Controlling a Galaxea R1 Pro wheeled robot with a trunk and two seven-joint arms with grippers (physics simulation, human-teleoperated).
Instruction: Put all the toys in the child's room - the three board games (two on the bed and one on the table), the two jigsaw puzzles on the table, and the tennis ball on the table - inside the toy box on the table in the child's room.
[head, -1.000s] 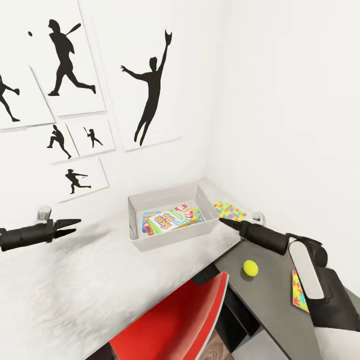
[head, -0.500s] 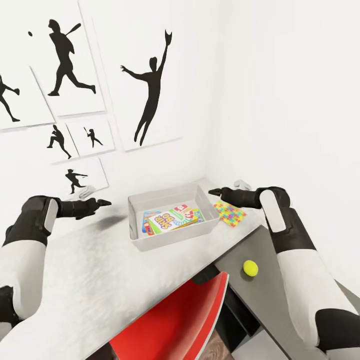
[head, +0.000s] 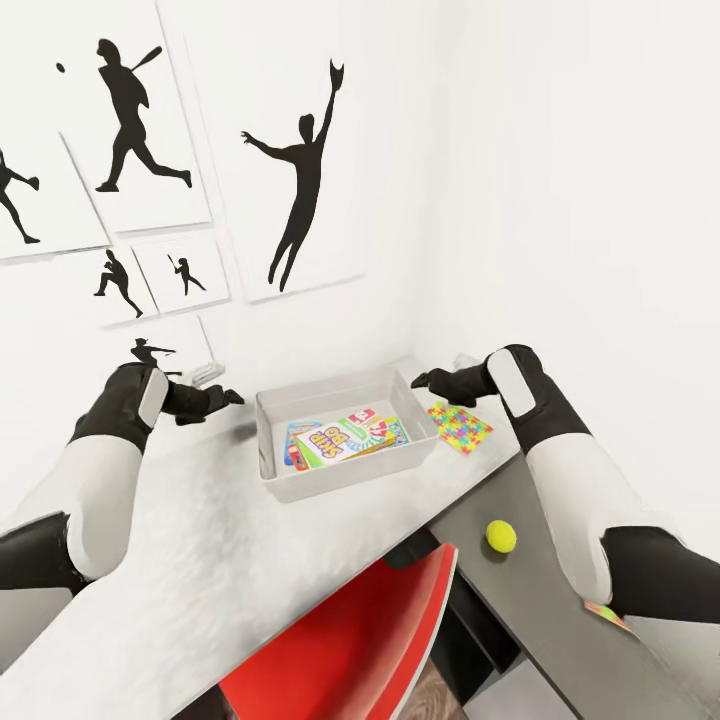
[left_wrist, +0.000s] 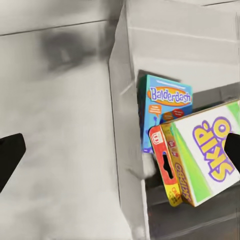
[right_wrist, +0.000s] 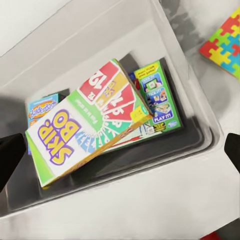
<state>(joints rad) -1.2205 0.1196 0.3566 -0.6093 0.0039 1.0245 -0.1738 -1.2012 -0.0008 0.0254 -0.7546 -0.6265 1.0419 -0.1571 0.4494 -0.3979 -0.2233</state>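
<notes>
At the desk corner, both arms have been drawn in to flank the toy box (head: 345, 470). The left gripper (head: 228, 398) and right gripper (head: 420, 380) are spread, empty. The board games (right_wrist: 95, 125) lie inside; two jigsaw puzzles (head: 459, 427) and the tennis ball (head: 501, 536) remain outside.

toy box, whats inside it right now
The toy box holds three board games: a Skip-Bo box on top, tilted, over a green box, with a blue Balderdash box partly covered beside it. The bin's floor beneath them is hidden.
</notes>
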